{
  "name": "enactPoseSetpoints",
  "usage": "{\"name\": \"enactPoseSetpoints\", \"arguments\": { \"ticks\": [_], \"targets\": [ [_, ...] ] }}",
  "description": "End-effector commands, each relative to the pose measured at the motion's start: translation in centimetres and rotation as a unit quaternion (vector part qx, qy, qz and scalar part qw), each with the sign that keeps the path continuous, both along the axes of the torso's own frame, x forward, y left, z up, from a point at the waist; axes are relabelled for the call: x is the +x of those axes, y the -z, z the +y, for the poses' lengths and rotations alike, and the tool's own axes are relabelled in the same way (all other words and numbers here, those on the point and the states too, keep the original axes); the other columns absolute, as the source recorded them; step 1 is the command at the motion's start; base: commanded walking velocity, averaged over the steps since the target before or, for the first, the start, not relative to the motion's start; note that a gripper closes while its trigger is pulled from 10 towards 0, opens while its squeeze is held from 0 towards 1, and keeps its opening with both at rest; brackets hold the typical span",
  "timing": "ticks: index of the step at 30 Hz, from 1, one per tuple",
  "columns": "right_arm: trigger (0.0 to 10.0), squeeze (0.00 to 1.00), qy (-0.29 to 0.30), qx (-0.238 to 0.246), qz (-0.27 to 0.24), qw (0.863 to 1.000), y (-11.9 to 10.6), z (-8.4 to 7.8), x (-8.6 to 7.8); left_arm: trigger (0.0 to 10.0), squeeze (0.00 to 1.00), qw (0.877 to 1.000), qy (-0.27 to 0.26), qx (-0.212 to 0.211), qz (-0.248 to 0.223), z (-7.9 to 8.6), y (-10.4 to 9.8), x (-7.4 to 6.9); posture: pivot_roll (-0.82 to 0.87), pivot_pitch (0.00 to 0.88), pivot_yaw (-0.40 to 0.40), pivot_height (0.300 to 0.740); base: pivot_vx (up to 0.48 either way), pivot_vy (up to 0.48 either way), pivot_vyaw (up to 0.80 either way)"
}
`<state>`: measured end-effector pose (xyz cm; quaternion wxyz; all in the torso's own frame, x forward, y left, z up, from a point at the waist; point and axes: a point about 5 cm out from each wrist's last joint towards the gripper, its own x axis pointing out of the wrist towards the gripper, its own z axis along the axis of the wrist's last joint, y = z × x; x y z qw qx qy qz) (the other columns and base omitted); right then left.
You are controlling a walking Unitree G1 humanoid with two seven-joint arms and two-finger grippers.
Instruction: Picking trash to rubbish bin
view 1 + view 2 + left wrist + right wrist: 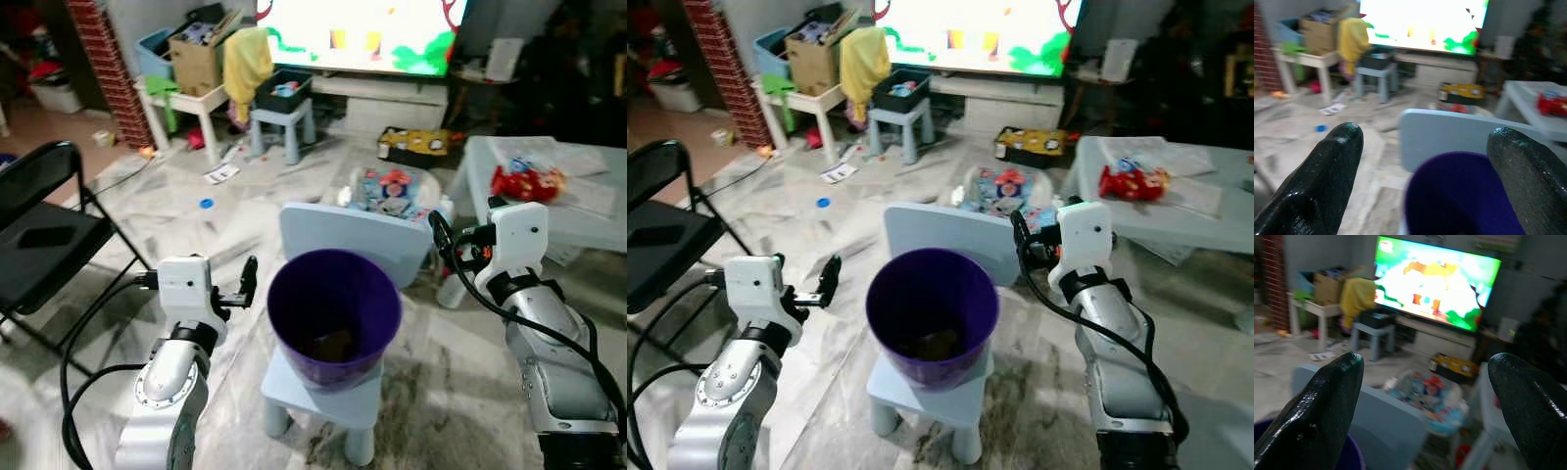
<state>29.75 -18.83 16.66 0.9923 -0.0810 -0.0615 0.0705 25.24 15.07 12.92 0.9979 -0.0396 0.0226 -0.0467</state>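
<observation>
Purple plastic rubbish bin (334,315) standing upright on the seat of a small pale-blue child's chair (355,239), with a dark scrap of trash (335,344) lying at the bottom. Just left of the bin, left gripper (1422,171) raised level with the rim, black fingers (1327,171) spread wide, nothing between them. Just right of the bin and chair back, right gripper (1425,406) held up too, fingers (1322,401) equally wide apart and empty. Behind the chair, a colourful printed bag (392,191) on the marble floor (176,196). Farther right, a low white table (588,211) carrying a red packet (524,181). To the left, a black folding chair (44,230). At the back, a bright television (362,29), a small blue stool (284,117), a yellow cloth (245,59) draped beside a cardboard box (196,54).
</observation>
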Motion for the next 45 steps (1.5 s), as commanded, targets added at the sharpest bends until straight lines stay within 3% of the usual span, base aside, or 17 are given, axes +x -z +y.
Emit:
{"name": "enactPoseSetpoints", "arguments": {
  "ticks": [1,24,45],
  "targets": [
    [10.0,0.0,0.004,0.001,-0.007,1.0,-0.52,-0.12,-0.16,10.0,0.0,1.0,0.002,-0.008,0.003,-0.06,-0.09,0.22,0.08,0.001,-0.001,0.74,0.0,0.0,-0.78],
    [10.0,0.0,-0.004,-0.004,0.016,1.0,-0.62,0.14,-0.29,10.0,0.0,0.999,-0.009,-0.043,0.01,-0.26,-0.05,0.17,0.07,0.021,-0.03,0.74,0.0,0.0,-0.02],
    [10.0,0.0,-0.014,-0.013,0.019,1.0,-0.81,0.15,-0.08,10.0,0.0,0.999,-0.012,-0.046,0.019,-0.28,0.48,0.21,0.06,0.016,-0.047,0.74,0.0,0.444,0.0]
  ]
}}
